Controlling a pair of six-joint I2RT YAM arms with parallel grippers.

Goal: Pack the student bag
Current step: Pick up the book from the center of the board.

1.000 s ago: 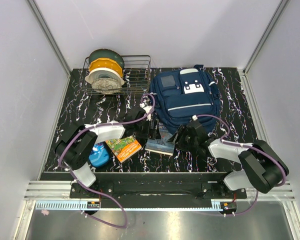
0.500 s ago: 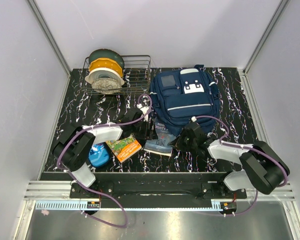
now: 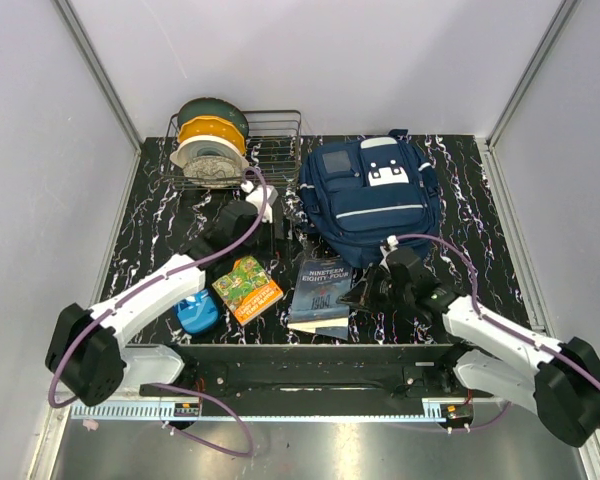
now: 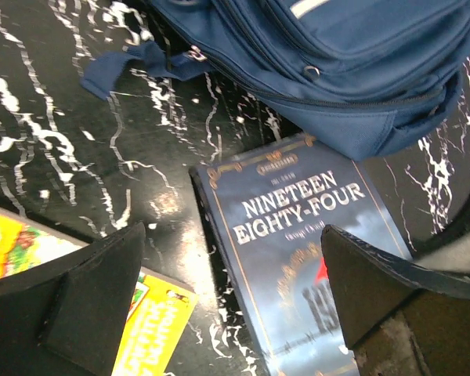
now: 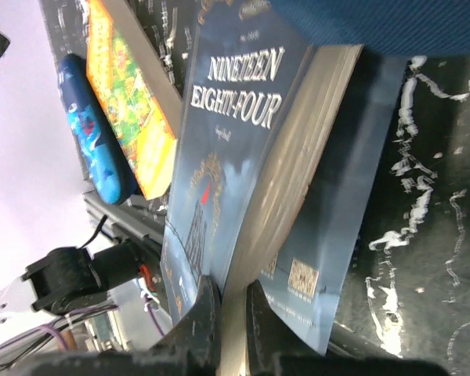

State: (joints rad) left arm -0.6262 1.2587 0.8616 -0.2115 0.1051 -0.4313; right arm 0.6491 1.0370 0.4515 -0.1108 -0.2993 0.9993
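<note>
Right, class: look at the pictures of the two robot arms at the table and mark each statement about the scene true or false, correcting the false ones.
1. The right hand is shut on the Nineteen Eighty-Four book. True.
2. The left hand grips the yellow book. False: it is open and holds nothing; the yellow book lies flat on the table.
3. The student bag lies beside the wire rack. True.
4. The blue pouch is inside the student bag. False: it lies on the table next to the yellow book, on the side away from the bag.
</note>
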